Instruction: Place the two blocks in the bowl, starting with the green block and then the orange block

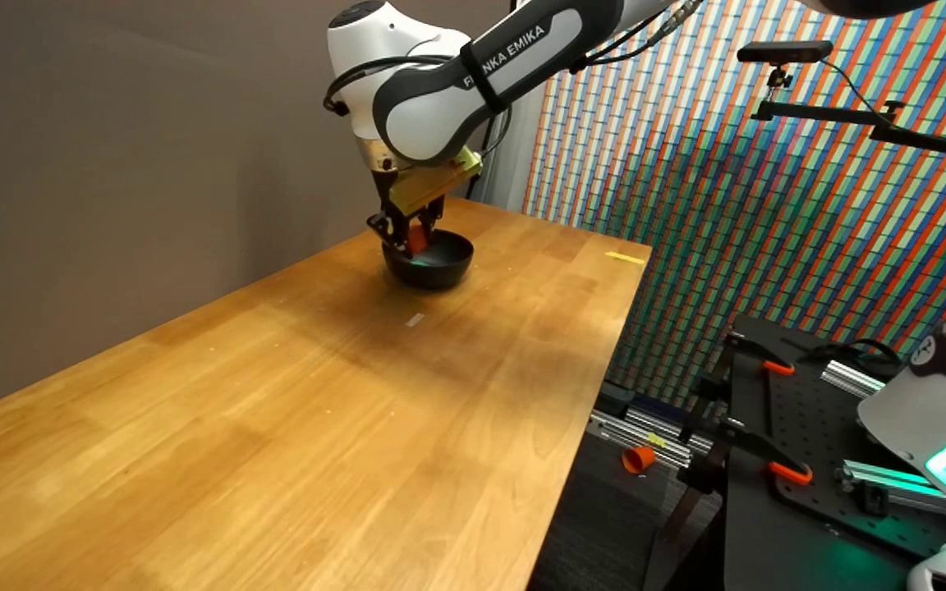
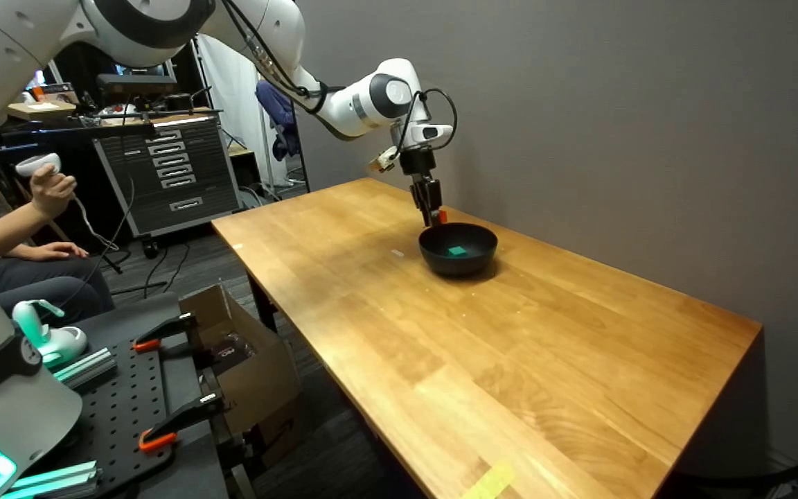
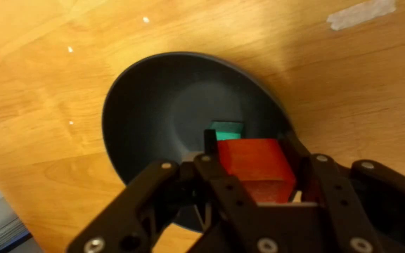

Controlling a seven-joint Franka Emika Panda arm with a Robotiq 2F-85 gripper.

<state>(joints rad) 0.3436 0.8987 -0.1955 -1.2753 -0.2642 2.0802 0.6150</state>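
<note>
I have the black two-fingered gripper [image 3: 251, 149] at one side of the round, smooth black bowl [image 3: 139, 105], its fingers parted by just the width of the small orange-red cube [image 3: 258, 163] gripped between them. In my wrist view one finger bears on each side of that cube, and it covers part of the bowl's inside, toward the rim; how high it hangs I cannot tell from here. The small green cube [image 2: 456, 251] lies inside the bowl, and the wrist view gives me only part of it, since the orange-red cube and a fingertip cover the rest. In both exterior views the bowl stands upright on the pale-brown wooden table [image 2: 579, 360], near the plain grey wall [image 2: 614, 138], and a short strip of whitish tape [image 3: 362, 14] is stuck to the wood near it. My white-and-black jointed arm [image 1: 514, 57] reaches out over the tabletop, with the gripper pointing down. I also see a yellow strip of tape [image 1: 625, 257] on the table in both exterior views, well apart from the bowl.
</note>
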